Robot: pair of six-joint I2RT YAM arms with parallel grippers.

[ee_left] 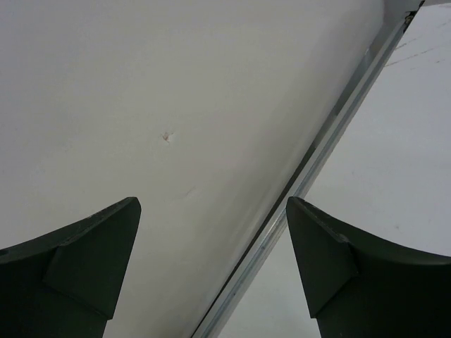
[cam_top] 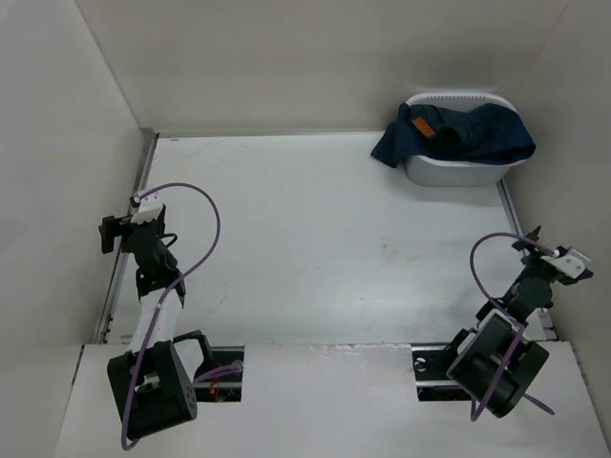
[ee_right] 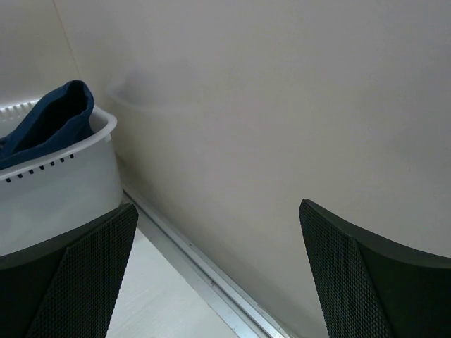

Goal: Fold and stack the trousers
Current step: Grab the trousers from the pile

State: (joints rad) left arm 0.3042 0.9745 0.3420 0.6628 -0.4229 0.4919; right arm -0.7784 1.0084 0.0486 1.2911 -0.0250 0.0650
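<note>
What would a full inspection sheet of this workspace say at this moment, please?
Surface: white table, faint marks.
Job's things: dark blue trousers bunched in white basket, far right corner, draped over its rim, unfolded.
Clutter: nothing seen.
Grippers: left gripper open, empty, by left edge; right gripper open, empty, by right edge.
Cables: purple cable looped on each arm, clear of the trousers.
Surroundings: white walls; metal rail along table edges.

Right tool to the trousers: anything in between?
Top view: only bare table lies between the open right tool and the white basket, where the trousers sit draped over the rim.
</note>
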